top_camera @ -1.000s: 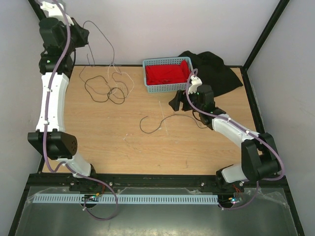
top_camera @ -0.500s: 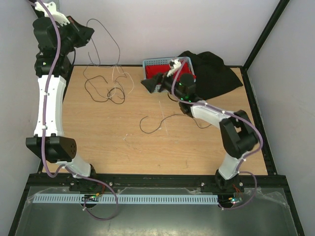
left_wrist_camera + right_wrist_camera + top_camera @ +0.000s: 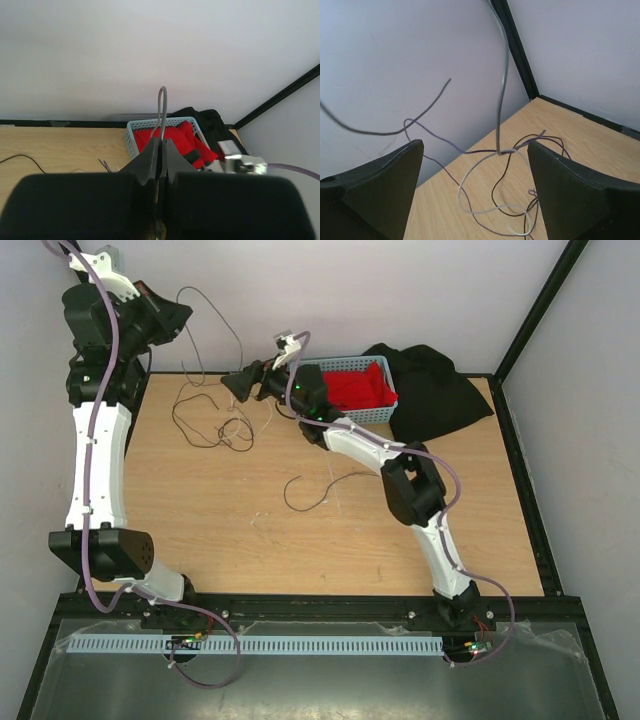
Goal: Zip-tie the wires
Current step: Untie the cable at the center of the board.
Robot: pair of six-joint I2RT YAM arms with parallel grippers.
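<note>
As the left hand (image 3: pixel 178 313), upper left, pinches the wires (image 3: pixel 213 423), they hang upright to loops on the desk (image 3: pixel 250 540); the right hand (image 3: pixel 475 146), spread wide, faces the hanging strand from the right.

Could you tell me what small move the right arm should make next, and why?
Probably ease the right gripper forward until the wires sit between its open fingers. The left gripper, shut on one strand, holds them raised, and they hang ahead of those fingers.
</note>
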